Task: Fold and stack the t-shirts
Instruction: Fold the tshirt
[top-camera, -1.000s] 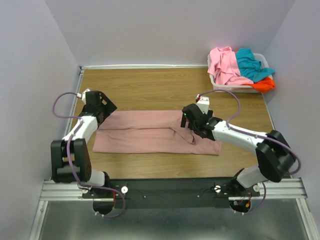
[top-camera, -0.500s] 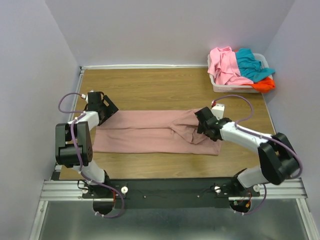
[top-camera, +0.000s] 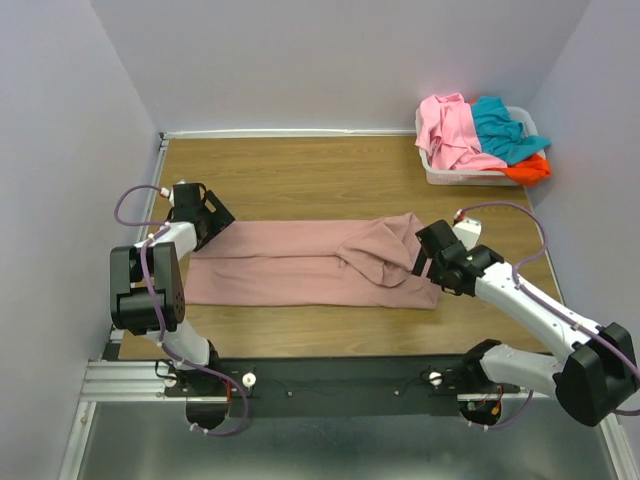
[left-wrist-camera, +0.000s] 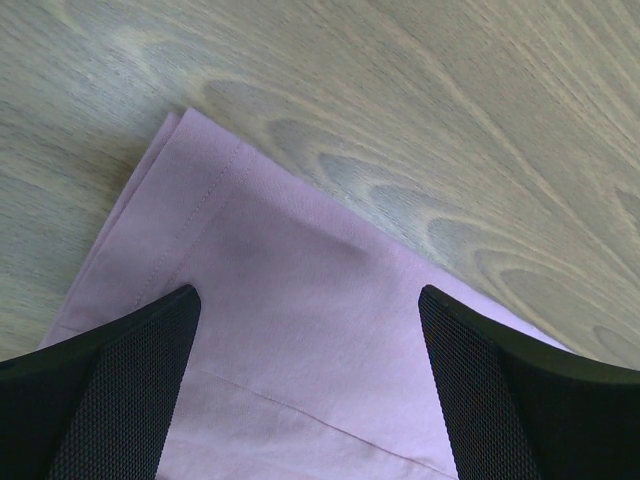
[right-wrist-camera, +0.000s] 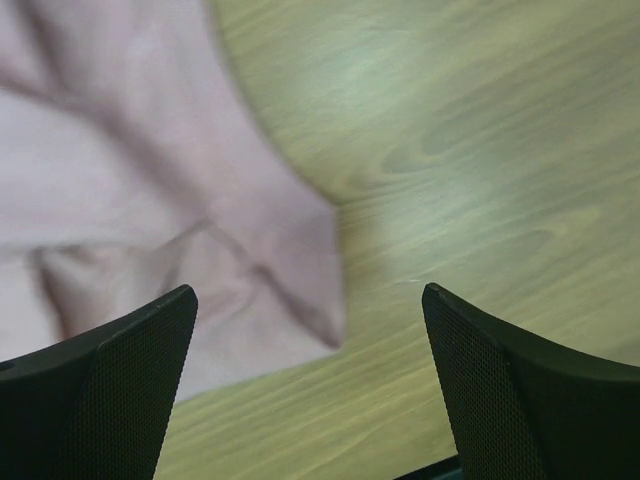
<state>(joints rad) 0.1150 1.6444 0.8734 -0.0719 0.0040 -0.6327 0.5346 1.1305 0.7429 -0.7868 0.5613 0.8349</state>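
Observation:
A dusty mauve-pink t-shirt (top-camera: 300, 262) lies folded into a long strip across the middle of the table, rumpled at its right end. My left gripper (top-camera: 213, 222) is open over its far left corner; in the left wrist view the hemmed corner (left-wrist-camera: 290, 330) lies flat between my fingers (left-wrist-camera: 110, 390). My right gripper (top-camera: 428, 255) is open and empty at the strip's right end; its view shows the cloth's right corner (right-wrist-camera: 190, 250) and bare wood. Bright pink (top-camera: 448, 128), teal (top-camera: 500, 128) and orange-red (top-camera: 530, 168) t-shirts lie heaped in the basket.
A white plastic basket (top-camera: 455, 177) stands at the back right corner of the wooden table (top-camera: 300, 170). Grey walls close in the table on the left, the back and the right.
My right gripper has drawn back to the right, to the cloth's edge. My left gripper has shifted slightly at the left corner.

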